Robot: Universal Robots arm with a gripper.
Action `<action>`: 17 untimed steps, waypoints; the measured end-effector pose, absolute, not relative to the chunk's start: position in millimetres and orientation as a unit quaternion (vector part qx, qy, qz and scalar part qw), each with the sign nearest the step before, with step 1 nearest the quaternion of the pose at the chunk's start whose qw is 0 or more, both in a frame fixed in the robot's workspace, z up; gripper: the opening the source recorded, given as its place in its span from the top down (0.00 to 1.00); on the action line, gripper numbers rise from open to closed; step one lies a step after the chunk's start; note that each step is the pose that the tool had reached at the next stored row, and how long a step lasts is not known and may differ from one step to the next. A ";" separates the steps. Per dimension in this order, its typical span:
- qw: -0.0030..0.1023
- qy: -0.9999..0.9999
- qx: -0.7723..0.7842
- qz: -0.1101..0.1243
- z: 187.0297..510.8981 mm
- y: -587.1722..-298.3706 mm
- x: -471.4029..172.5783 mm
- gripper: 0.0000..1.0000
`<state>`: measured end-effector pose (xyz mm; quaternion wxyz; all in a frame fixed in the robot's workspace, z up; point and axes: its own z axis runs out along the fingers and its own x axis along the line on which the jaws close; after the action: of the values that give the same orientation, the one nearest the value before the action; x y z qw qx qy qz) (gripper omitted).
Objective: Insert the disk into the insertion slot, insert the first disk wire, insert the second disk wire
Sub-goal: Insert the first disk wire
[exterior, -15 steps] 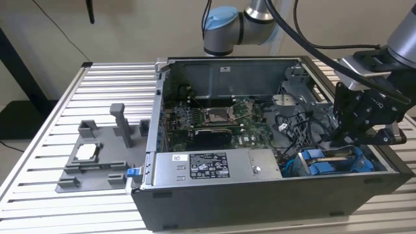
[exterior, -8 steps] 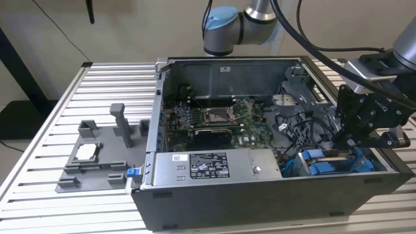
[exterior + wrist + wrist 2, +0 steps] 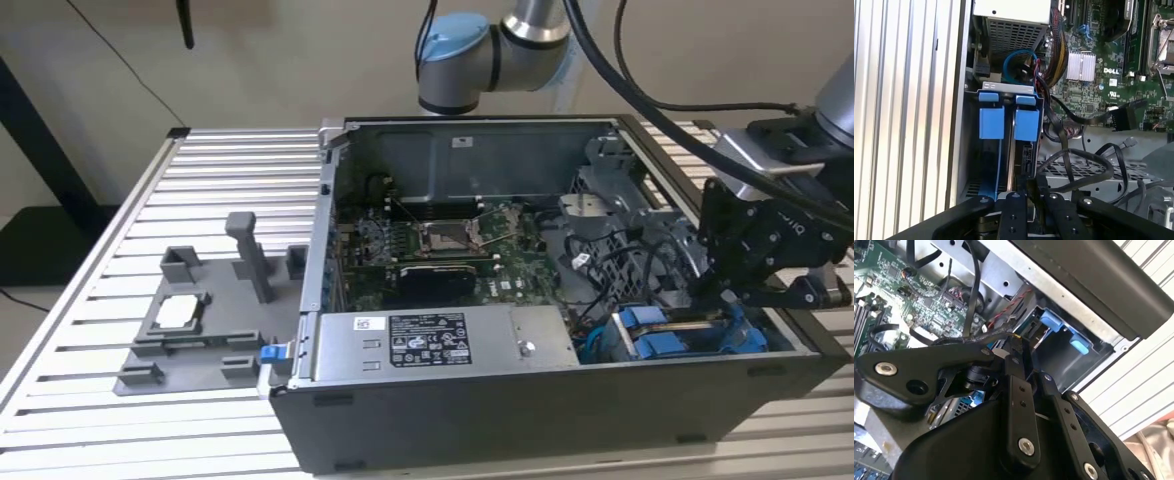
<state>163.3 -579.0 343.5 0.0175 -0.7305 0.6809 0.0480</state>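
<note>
Exterior view: an open case (image 3: 561,410) lies on a slatted table (image 3: 134,200). The arm (image 3: 467,55) comes over its right-hand wall. The gripper (image 3: 727,295) hangs low at the exterior view's right, above the cage (image 3: 667,300) in the case's near corner. Two blue frames (image 3: 661,345) lie side by side in that cage. A silver power supply (image 3: 427,345) is just beside the cage, and the motherboard (image 3: 441,240) lies behind it. A grey fixture (image 3: 200,330) stands on the table at the exterior view's left, right beside the case.

Second wrist view: the gripper (image 3: 1015,342) has its fingers (image 3: 1019,390) drawn together. A black wire (image 3: 969,340) runs across the linkage and ends at the tips, so the claw looks clamped on the wire's end. Two blue tabs (image 3: 1051,320) show beyond the tips, inside the cage wall (image 3: 1089,322). The motherboard (image 3: 919,300) lies to one side.

First wrist view: the disk (image 3: 1026,125) sits in its slot (image 3: 1024,87), held in its blue frame, in the bay nearer the motherboard (image 3: 1104,75). A second blue frame (image 3: 991,122) fills the bay beside it, next to the case wall. The gripper (image 3: 1033,187) is at the disk's near end, tips close together on something dark. Whether that dark piece touches the disk cannot be told. Loose black cables (image 3: 1079,165) loop just beside the cage.
</note>
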 end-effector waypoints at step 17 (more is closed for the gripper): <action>0.025 0.681 -0.731 0.045 339.0 -579.0 164.5 0.81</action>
<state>164.5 -579.0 339.0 0.0252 -0.7308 0.6806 0.0451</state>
